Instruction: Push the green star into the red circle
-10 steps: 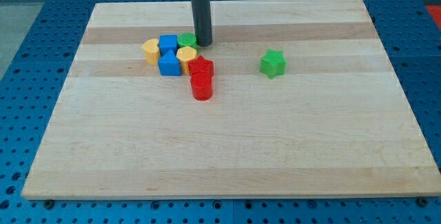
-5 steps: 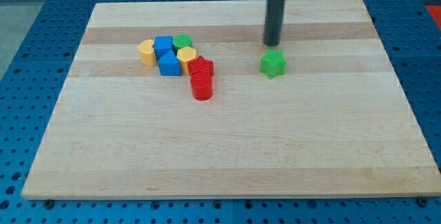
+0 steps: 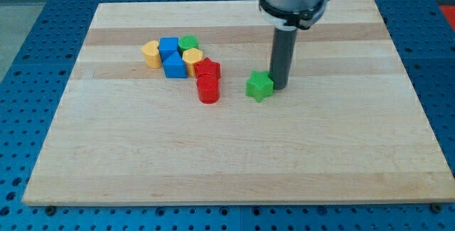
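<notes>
The green star (image 3: 260, 87) lies on the wooden board (image 3: 234, 153) near the middle, a little right of the cluster of blocks. The red circle (image 3: 208, 89) stands at the cluster's lower end, left of the star with a gap between them. My tip (image 3: 279, 86) rests on the board right against the star's right side.
The cluster holds a red block (image 3: 208, 68) just above the red circle, a yellow block (image 3: 193, 60), a blue block (image 3: 174, 65), a blue cube (image 3: 168, 47), a yellow block (image 3: 151, 52) and a green circle (image 3: 189, 43).
My tip moved from the cluster's top right across to the star, then came down its right side. The green star has slid left and down towards the red circle.
</notes>
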